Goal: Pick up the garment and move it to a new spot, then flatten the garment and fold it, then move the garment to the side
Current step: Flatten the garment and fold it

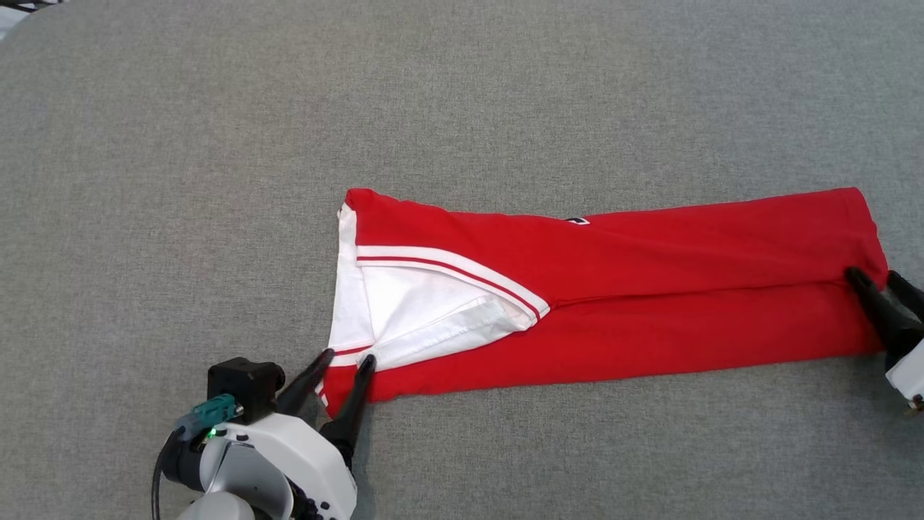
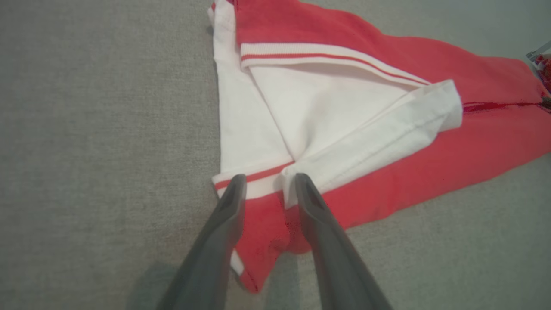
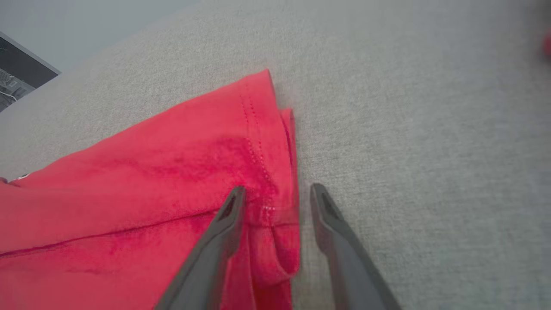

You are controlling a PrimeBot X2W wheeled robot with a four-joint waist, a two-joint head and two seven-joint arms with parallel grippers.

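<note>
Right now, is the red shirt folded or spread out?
Folded. The red shirt lies as a long narrow strip, its near side doubled over to a middle line.

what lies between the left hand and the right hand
The folded red fabric garment with white trim, running from the left hand to the right hand, in the head view.

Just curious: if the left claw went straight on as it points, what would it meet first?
The garment, it seems: the left claw straddles its corner, with the white fold just ahead.
</note>
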